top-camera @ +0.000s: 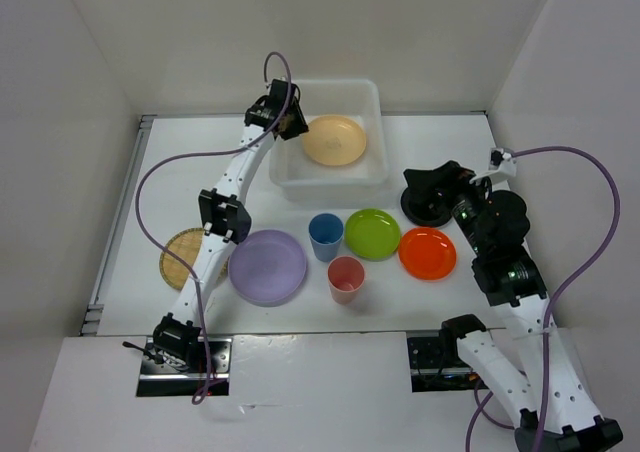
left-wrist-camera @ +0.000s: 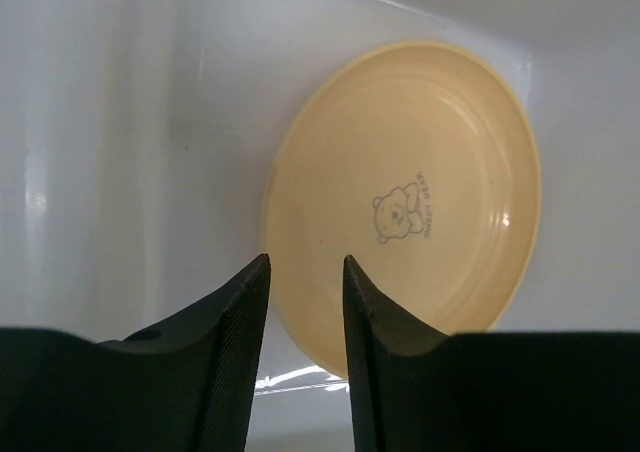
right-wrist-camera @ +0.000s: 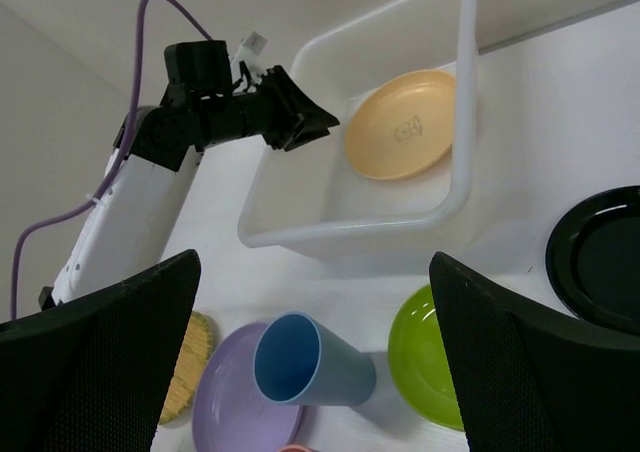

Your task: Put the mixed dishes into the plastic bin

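Peach plate lies in the plastic bin, left gripper narrowly parted and empty over it, right gripper wide, empty: you likely next lift clear and take the black plate.

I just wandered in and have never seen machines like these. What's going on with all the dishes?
Two robot arms are packing dishes into a white translucent plastic bin. The left gripper hangs over the bin, jaws apart and empty; a round peach plate lies flat inside. The right gripper hovers wide open near a round black plate, holding nothing. Outside the bin sit a lavender plate, lime green plate, orange plate, woven bamboo plate, blue cup and pink cup.
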